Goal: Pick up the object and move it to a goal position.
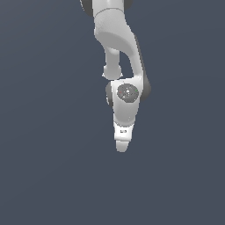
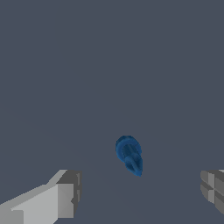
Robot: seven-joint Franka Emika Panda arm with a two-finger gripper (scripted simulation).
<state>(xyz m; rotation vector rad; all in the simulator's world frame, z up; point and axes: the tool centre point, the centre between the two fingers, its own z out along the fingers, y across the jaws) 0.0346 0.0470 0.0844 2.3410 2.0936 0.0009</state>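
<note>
In the exterior view, a white, glossy jointed robot arm (image 1: 117,39) is seen entering from the upper centre of the frame and reaching down toward the middle. A round dark grey cap (image 1: 127,92) with small coloured marks is set on the wrist joint, just right of the frame's centre. Below it, the white gripper (image 1: 122,147) is pointed downward and ends a little below mid-frame. From this angle the two fingers are lined up one behind the other, so the gap between them cannot be made out here. The flat, plain slate-grey ground (image 1: 44,176) fills the rest of the picture. The task's item is not seen in this view.

In the wrist view, the small dark blue, roughly teardrop-shaped object (image 2: 129,155) is shown lying on the same grey ground (image 2: 87,65), a little below and right of that picture's centre. Its rounded end is turned toward the upper left and its narrower end toward the lower right. One light grey, blocky fingertip (image 2: 65,199) is visible at the lower left corner and the other (image 2: 213,190) at the lower right edge. The fingers are spread wide apart, and nothing is held between them. The blue object is seen between the two fingertips, nearer the left one, and is touched by neither.
</note>
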